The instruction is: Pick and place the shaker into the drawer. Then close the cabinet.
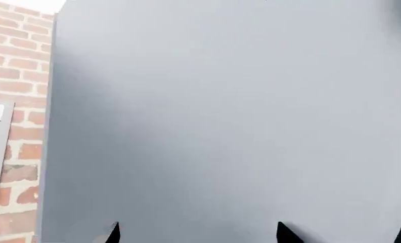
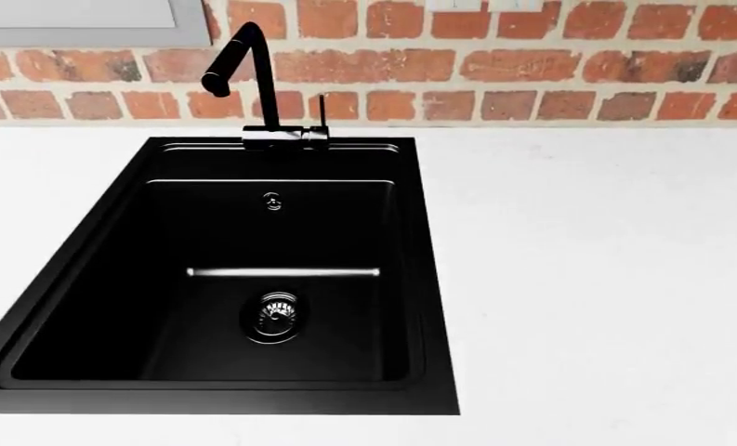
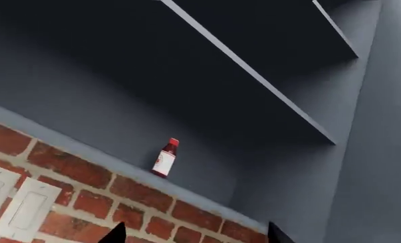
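Observation:
The shaker [image 3: 164, 158] is a small bottle with a red cap and a white and red label. It stands upright at the front edge of the lowest shelf of an open slate-grey wall unit [image 3: 207, 66], seen only in the right wrist view. My right gripper [image 3: 194, 235] is open and empty, below the shaker and well short of it. My left gripper [image 1: 198, 234] is open and empty, facing a flat grey panel [image 1: 227, 116] at close range. The drawer and the base cabinet are out of view. Neither gripper shows in the head view.
A black sink [image 2: 46, 353] with a black tap [image 2: 250, 65] is set into a white counter [image 2: 591, 279] below a brick wall [image 2: 530, 65]. White switch plates [image 3: 25, 207] sit on the bricks under the wall unit. Upper shelves [image 3: 248, 68] run above the shaker.

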Robot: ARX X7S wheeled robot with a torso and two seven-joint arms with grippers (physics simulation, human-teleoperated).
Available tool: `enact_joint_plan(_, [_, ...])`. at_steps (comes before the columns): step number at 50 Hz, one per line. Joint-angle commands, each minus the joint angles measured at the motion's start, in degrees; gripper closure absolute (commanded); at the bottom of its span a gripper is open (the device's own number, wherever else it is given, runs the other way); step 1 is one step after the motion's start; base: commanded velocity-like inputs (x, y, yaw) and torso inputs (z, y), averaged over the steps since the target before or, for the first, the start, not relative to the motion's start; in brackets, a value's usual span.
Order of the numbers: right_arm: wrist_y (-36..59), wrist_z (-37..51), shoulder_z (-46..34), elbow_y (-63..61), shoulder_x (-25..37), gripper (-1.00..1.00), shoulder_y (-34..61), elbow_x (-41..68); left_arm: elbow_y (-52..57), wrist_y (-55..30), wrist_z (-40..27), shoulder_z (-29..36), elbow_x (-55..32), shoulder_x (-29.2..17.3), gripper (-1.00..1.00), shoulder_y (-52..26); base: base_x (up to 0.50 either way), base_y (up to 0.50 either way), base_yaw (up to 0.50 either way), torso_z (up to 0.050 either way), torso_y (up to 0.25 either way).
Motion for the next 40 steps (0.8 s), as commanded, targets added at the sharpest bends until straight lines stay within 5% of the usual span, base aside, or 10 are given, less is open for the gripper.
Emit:
enact_joint_plan(1, [0.93,30.29,1.37,-6.2,20.12,-1.0,0.28,37.63,-19.03,10.89,8.84,9.92,7.69,9.74,-1.0,-0.18,0.0,0.0,0.0,0.0,0.0])
enact_joint_plan(6, [0.93,30.3,1.69,-7.43,20.13,-1.0,-1.84,35.92,-34.67,25.56,6.85,24.12,-0.95,9.74,-1.0,-0.17,0.0,0.0,0.0,0.0,0.0])
enact_joint_plan(12, [0.93,30.3,2.13,-8.89,20.13,-1.0,-3.23,35.95,-53.14,48.19,1.64,64.54,-29.96,9.75,-1.0,4.06,0.0,0.0,0.0,0.0,0.0])
enact_joint_plan(17, [0.93,30.3,1.79,-9.76,20.13,-1.0,-4.6,34.01,-55.64,54.33,-1.9,82.2,-43.65,9.75,-1.0,7.61,0.0,0.0,0.0,0.0,0.0])
enact_joint_plan(24, [0.93,30.3,0.63,-8.42,20.13,-1.0,-6.78,30.48,-51.26,55.81,-6.49,88.8,-51.6,9.75,-1.0,5.91,0.0,0.0,0.0,0.0,0.0])
enact_joint_plan(40, [0.93,30.3,4.03,-7.79,20.13,-1.0,-5.58,37.06,-58.26,52.43,-8.71,89.2,-54.65,9.75,-1.0,3.25,0.0,0.0,0.0,0.0,0.0])
